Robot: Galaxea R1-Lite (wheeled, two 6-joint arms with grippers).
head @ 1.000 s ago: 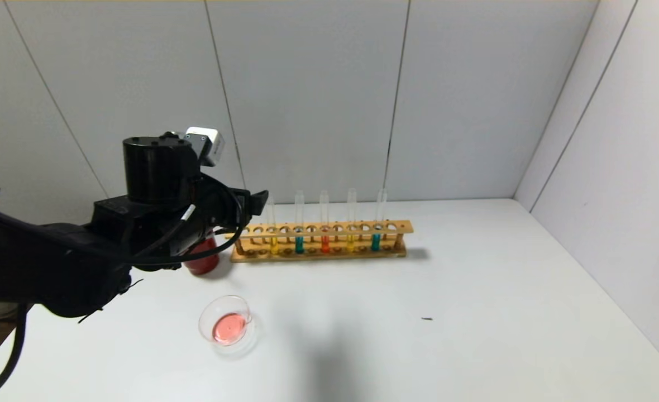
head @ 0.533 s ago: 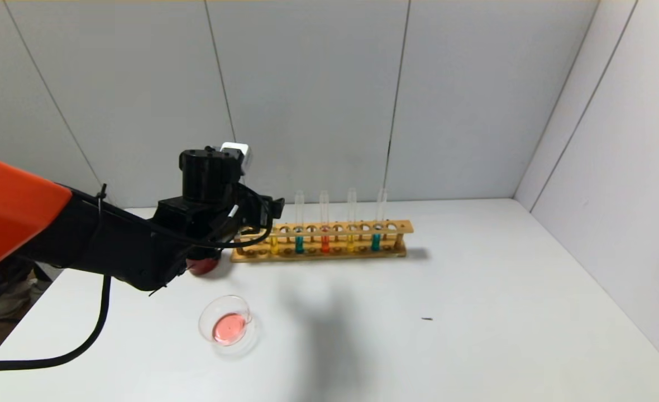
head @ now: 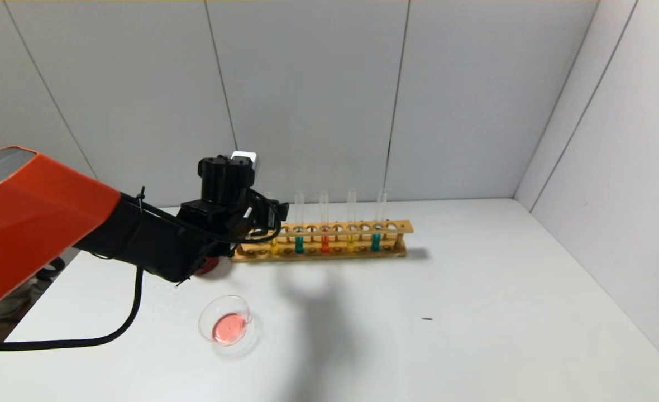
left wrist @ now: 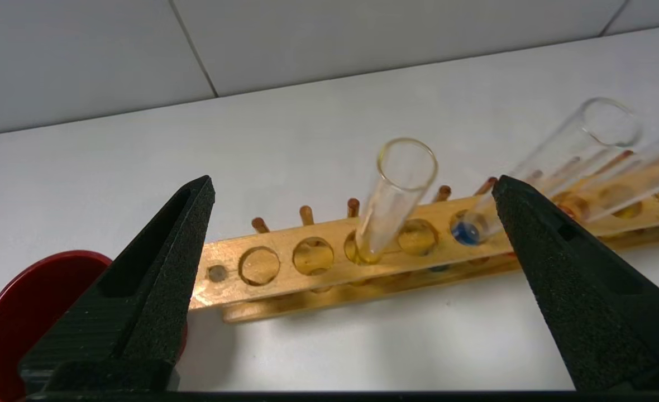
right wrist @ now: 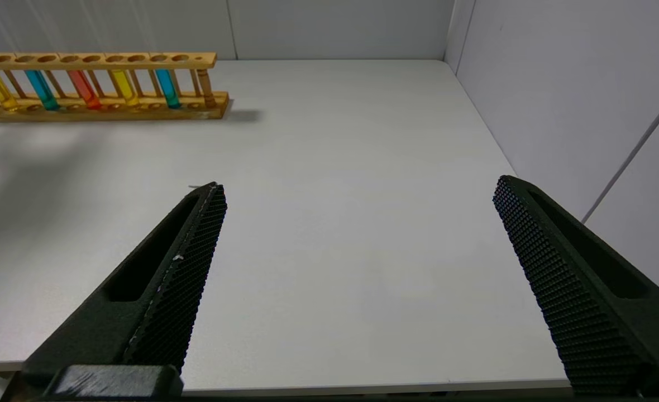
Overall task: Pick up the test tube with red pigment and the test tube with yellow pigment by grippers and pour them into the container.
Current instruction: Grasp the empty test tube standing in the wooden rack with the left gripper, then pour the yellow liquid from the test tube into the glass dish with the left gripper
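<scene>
The left claw (left wrist: 352, 190) is wide open around the yellow tube (left wrist: 394, 195) in the rack (left wrist: 307, 273). The right claw (right wrist: 357, 187) is wide open too, holding nothing.

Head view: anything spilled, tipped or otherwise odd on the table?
Nothing is spilled or tipped. The five tubes stand upright in the wooden rack. The glass dish already holds pinkish-red liquid, contained. One small dark speck lies on the white table, too small to identify.
</scene>
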